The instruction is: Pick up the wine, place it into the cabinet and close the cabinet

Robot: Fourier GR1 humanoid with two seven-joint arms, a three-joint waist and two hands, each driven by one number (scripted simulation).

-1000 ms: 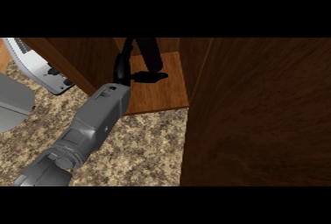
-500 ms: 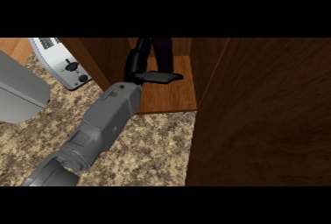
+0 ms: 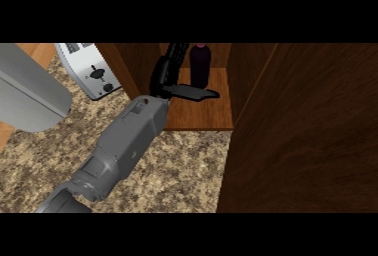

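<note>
Wine point(image 3: 200, 64) stands upright on the wooden shelf point(image 3: 210, 112) inside the cabinet point(image 3: 251, 70), toward the back, a dark bottle with a reddish cap. One grey forearm point(image 3: 125, 145) comes in from the lower left of the head view and reaches into the cabinet; I take it for the left arm from where it enters, though that is a judgement. Its black hand point(image 3: 173, 82) is just beside the bottle on the bottle's left, fingers running straight along toward the back and the thumb sticking out flat across the shelf below the bottle — relaxed and holding nothing, apart from the glass as far as I can tell. The right hand does not show at all. The open door point(image 3: 303, 145) fills the right side of the view as a broad dark wood panel, and a toaster point(image 3: 88, 75) and a grey rounded object point(image 3: 29, 95) sit on the speckled counter point(image 3: 177, 170) to the left. So placing looks done and closing is what remains. The risk from here is the way out: the thumb lies close under the bottle, and a sideways pull could clip it and tip it over; swinging the door while the arm is inside would trap the forearm — but the bottle sits far enough back from the front edge for the door to shut
</note>
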